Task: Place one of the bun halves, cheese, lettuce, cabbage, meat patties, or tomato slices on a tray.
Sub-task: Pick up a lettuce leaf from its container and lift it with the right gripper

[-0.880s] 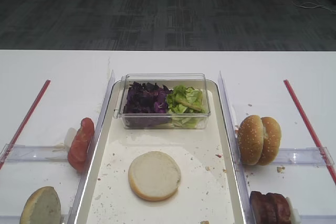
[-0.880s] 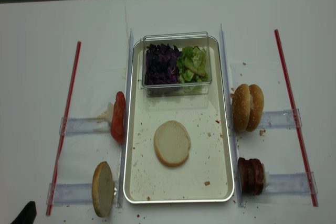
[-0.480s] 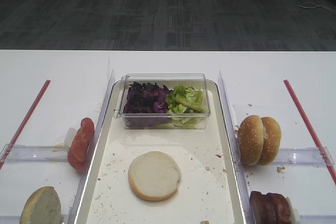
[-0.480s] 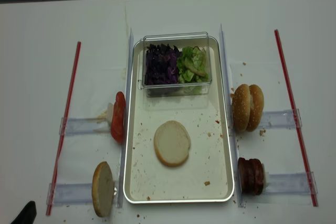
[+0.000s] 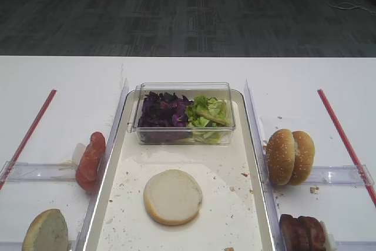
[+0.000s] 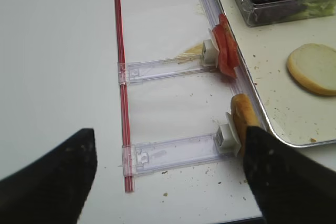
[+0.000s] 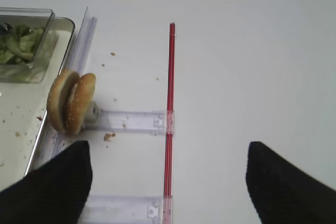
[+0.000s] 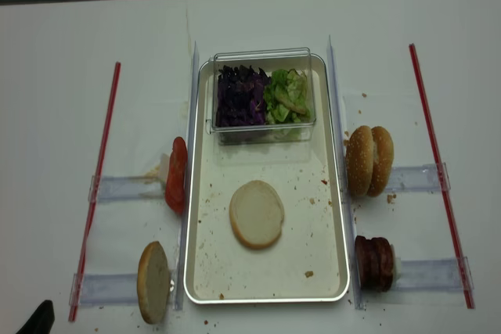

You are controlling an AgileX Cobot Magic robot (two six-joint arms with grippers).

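A bun half (image 5: 173, 196) (image 8: 256, 213) lies cut face up on the silvery tray (image 5: 108, 187) (image 8: 266, 299). At the tray's far end a clear box holds purple cabbage (image 5: 163, 110) and green lettuce (image 5: 207, 113). Tomato slices (image 6: 226, 51) and another bun half (image 6: 240, 121) stand in holders left of the tray. Two seeded bun halves (image 7: 71, 102) and the meat patties (image 8: 374, 262) stand to its right. My left gripper (image 6: 168, 182) is open above the left holders. My right gripper (image 7: 168, 187) is open over bare table, holding nothing. Cheese is out of view.
Red strips (image 8: 98, 185) (image 8: 438, 170) run along the table on both sides. Clear plastic holder rails (image 6: 173, 150) (image 7: 126, 120) lie between the strips and the tray. Crumbs speckle the tray floor and the table nearby.
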